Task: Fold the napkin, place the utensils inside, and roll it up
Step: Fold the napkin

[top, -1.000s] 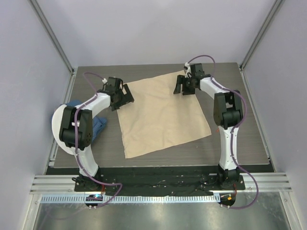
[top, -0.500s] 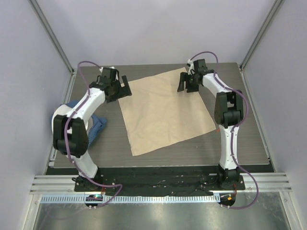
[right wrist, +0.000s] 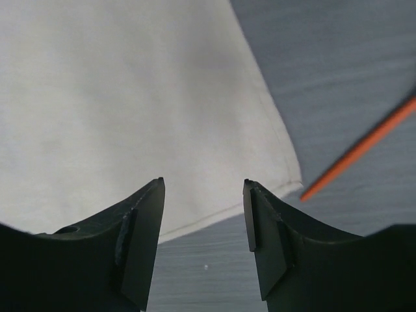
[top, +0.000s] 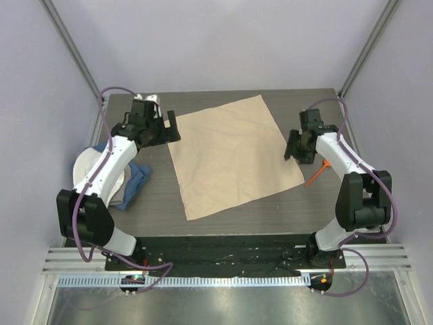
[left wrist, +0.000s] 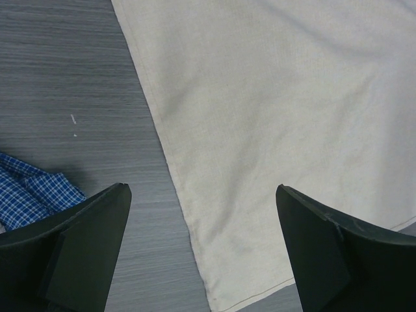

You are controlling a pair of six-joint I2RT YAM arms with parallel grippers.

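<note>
Napkin (top: 233, 156) lies flat and unfolded mid-frame on the table (top: 270, 210) in the top view, set as a skewed diamond.

Left gripper (top: 169, 127) sits just off the napkin's upper-left corner. Its claw is wide and holds nothing. In the left wrist view the gripper (left wrist: 201, 188) straddles the napkin (left wrist: 273, 117) hem. The napkin's lower corner is at the bottom edge of the frame there, between the fingers. Whether the tips touch the cloth, can't tell.

Right gripper (top: 296, 145) is over the napkin's right edge, above its lower-right corner. In the right wrist view the gripper (right wrist: 203, 182) has its jaws partway apart, nothing between them, and the napkin (right wrist: 130, 97) corner shows just past the tips.

Utensils: only one orange stick (top: 316, 176) is visible, on bare table just right of that corner and apart from the cloth. Its upper end runs behind the right forearm. In the wrist view it (right wrist: 364, 146) is clipped by the frame edge, so the type is unreadable.

Blue checked cloth (top: 132, 184) is at left, partly under the left arm, and only a corner (left wrist: 32, 188) shows in the left wrist view. A white round item (top: 82, 169) beside it is mostly hidden, can't identify.
</note>
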